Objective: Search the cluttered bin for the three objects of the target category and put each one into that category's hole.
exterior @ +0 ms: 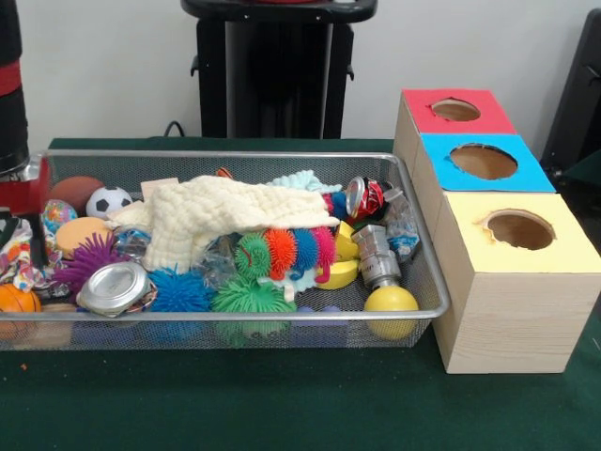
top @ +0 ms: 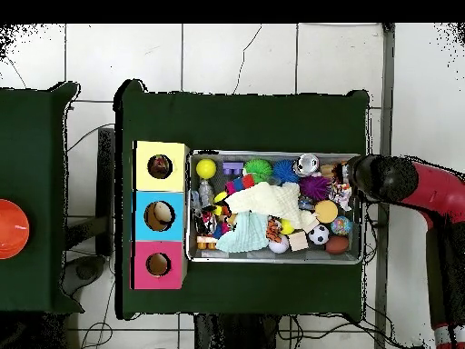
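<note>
Reaching into the bin (exterior: 427, 246) at its end farthest from the boxes, the arm (top: 420, 186) hung over a speckled cloth (exterior: 21, 258) that lay against the mesh wall there. The pincer (exterior: 36, 230) stood right at that cloth, but whether its jaws were apart, together or clamped on the fabric could not be told. The yellow box's hole (exterior: 519, 229) waited at the opposite end of the worktop, beyond the whole length of the bin. To do this step well, I judged the pincer should pinch a bunched fold, lift straight up clear of the rim and the purple spiky ball (exterior: 86, 260), then travel high above the clutter.
</note>
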